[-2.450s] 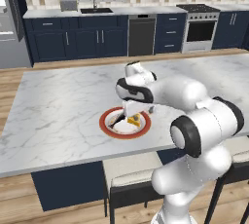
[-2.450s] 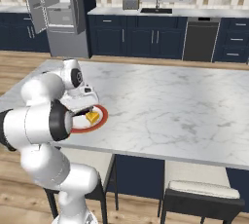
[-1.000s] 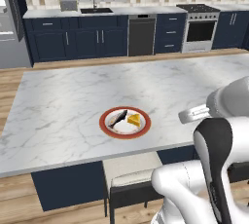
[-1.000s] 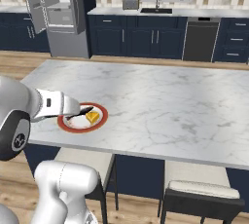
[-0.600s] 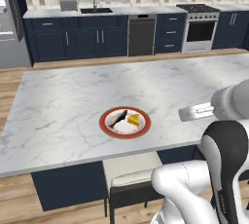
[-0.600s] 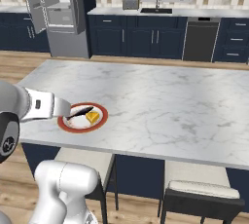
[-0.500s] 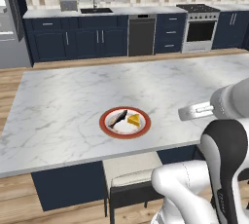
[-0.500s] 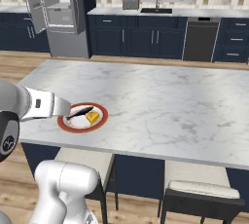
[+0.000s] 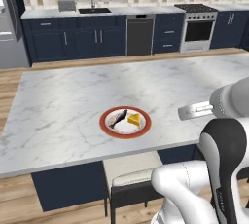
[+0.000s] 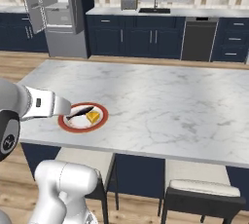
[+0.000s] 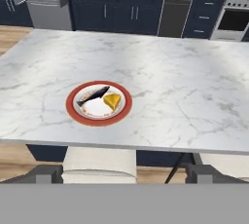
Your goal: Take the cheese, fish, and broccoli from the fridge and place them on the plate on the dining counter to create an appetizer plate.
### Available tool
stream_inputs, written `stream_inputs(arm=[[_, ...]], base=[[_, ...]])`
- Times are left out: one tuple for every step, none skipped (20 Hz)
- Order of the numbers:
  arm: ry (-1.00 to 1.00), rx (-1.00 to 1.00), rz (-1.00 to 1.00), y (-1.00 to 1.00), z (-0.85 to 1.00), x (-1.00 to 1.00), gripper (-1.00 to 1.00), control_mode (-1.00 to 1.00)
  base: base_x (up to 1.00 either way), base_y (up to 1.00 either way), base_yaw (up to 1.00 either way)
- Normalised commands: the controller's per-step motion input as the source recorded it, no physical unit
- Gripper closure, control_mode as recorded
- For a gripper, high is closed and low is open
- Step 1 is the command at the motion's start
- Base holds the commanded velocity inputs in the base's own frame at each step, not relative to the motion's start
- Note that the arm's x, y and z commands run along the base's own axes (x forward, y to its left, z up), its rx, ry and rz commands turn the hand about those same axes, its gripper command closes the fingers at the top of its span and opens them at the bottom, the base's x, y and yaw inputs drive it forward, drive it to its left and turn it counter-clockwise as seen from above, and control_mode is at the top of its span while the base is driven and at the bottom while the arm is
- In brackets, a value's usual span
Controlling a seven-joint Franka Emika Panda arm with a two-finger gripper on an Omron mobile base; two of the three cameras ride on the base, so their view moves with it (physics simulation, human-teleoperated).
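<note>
I'm looking at a white grey-veined marble tabletop (image 9: 73,96) on a dark navy base, wood floor around it, navy cabinets, sink (image 9: 91,10) and dishwasher (image 9: 139,34) along the back wall. Plate (image 11: 98,103) with the red rim sits near the tabletop's front edge, above a pale-cushioned stool (image 11: 99,165). On it: fish (image 11: 92,95) lying diagonally, cheese (image 11: 112,102) just beside it, the two close or touching, can't tell which. Fingers are released, spread wide, nothing between them; I can't make out the tips in the hand view, which looks down at the plate from well back, so the food is well apart from the fingers. Left base view adds the stove (image 9: 198,23) at the back right. Right base view adds the fridge (image 10: 53,11) at the back left, door open, white shelves visible. Hand view also catches the fridge corner and a second dark-framed stool (image 11: 219,172) at the lower right.
</note>
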Motion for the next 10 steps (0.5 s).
stream_inputs(arm=[[0.00, 0.00, 0.00, 0.00, 0.00, 0.00, -1.00, 1.00], [0.00, 0.00, 0.00, 0.00, 0.00, 0.00, -1.00, 1.00], [0.00, 0.00, 0.00, 0.00, 0.00, 0.00, -1.00, 1.00], [0.00, 0.00, 0.00, 0.00, 0.00, 0.00, -1.00, 1.00], [0.00, 0.00, 0.00, 0.00, 0.00, 0.00, -1.00, 1.00], [0.00, 0.00, 0.00, 0.00, 0.00, 0.00, -1.00, 1.00], [0.00, 0.00, 0.00, 0.00, 0.00, 0.00, -1.00, 1.00], [0.00, 0.00, 0.00, 0.00, 0.00, 0.00, -1.00, 1.00], [0.00, 0.00, 0.00, 0.00, 0.00, 0.00, -1.00, 1.00], [0.00, 0.00, 0.00, 0.00, 0.00, 0.00, -1.00, 1.00]], base=[[0.00, 1.00, 0.00], [0.00, 1.00, -0.01], [0.00, 1.00, -0.01], [-0.21, 1.00, 0.00], [-0.54, 1.00, 0.00], [-0.82, 0.72, 0.00], [-1.00, 0.42, 0.00], [-1.00, 0.08, 0.00], [-1.00, 0.00, 0.00], [-1.00, 0.00, 0.00]])
